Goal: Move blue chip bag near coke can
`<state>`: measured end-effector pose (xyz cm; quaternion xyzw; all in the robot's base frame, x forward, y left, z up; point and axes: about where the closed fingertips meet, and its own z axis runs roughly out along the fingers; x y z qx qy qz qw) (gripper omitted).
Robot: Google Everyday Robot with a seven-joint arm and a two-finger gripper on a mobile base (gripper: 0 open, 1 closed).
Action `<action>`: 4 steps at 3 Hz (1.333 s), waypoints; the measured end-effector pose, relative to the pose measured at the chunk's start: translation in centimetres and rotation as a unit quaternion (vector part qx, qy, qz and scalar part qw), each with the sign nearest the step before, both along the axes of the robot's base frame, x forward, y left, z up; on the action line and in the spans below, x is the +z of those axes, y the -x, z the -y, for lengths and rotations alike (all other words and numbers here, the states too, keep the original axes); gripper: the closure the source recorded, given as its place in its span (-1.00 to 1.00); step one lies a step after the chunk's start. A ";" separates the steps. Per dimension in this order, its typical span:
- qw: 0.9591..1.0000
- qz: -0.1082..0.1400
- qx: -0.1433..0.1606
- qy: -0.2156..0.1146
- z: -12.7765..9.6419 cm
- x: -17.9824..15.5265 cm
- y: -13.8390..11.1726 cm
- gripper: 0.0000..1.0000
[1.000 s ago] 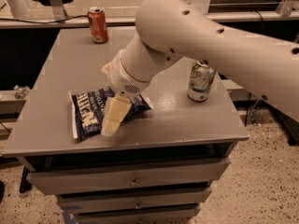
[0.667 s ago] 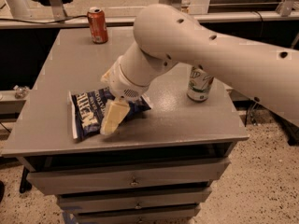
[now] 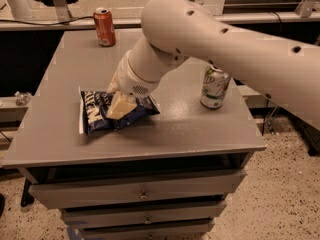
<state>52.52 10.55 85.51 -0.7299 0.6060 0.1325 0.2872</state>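
Camera view: gripper (image 3: pixel 120 106) sitting down on the bag (image 3: pixel 95 116).
I'm seeing it covering the bag's middle, grasp I can't tell; coke can (image 3: pixel 104 27) standing well apart, back-left.

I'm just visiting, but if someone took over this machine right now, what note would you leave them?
Gripper: down on the blue chip bag.
The bag lies front left on the table; the coke can stands back left, well apart from it.
A white-and-green can stands on the right.
Done: gripper is at the bag.
Left: bring the bag beside the coke can.
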 end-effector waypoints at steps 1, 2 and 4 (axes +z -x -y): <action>1.000 0.025 -0.003 0.001 0.0 2.4 -2.1 0.73; 0.997 0.077 -0.012 0.005 1.4 7.6 -5.6 1.00; 0.983 0.177 -0.045 -0.009 4.9 18.5 -8.8 1.00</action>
